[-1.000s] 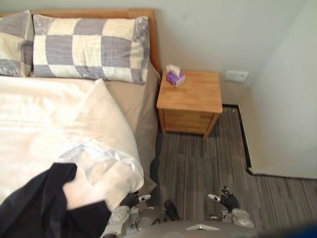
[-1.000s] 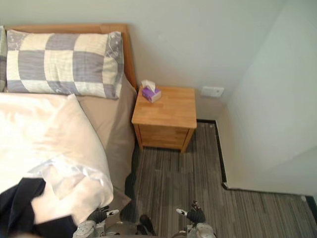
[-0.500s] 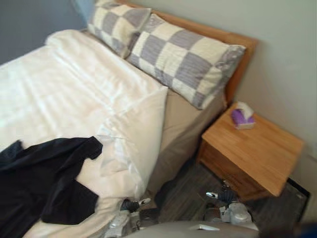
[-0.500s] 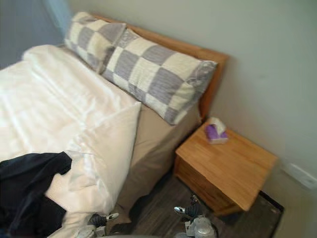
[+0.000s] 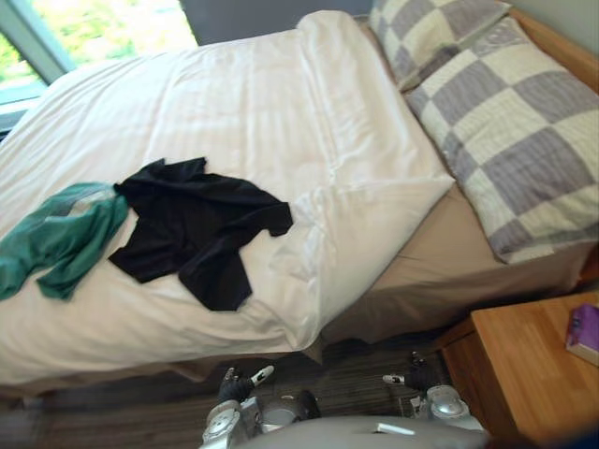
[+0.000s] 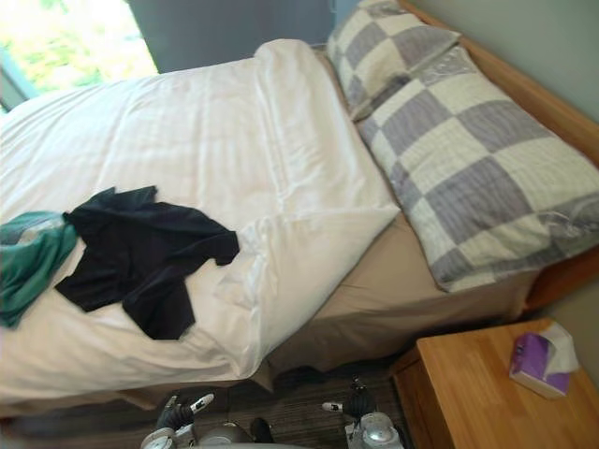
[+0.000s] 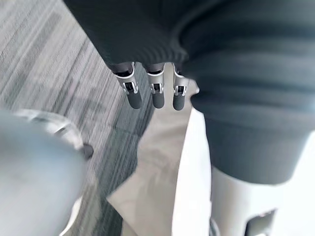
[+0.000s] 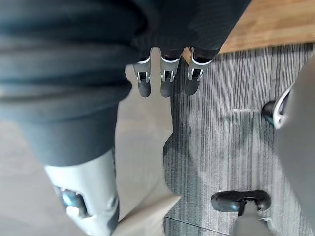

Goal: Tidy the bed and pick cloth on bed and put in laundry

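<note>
Our left hand (image 7: 157, 94) and right hand (image 8: 167, 83) hang low beside the bed (image 5: 421, 281), fingers straight, holding nothing — the black shirt (image 5: 197, 224) and green cloth (image 5: 56, 238) lie side by side on the white duvet (image 5: 281, 103).

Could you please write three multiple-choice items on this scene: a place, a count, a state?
1. Where is the black garment? A on the nightstand; B on the white duvet; C on the floor.
2. How many checked pillows are there? A one; B two; C four.
3. The left hand and right hand are: A both open, empty; B both shut on cloth; C both shut, empty.
Key: B, it rests on the duvet; B, two lie side by side; A, their fingers are straight, nothing held.
</note>
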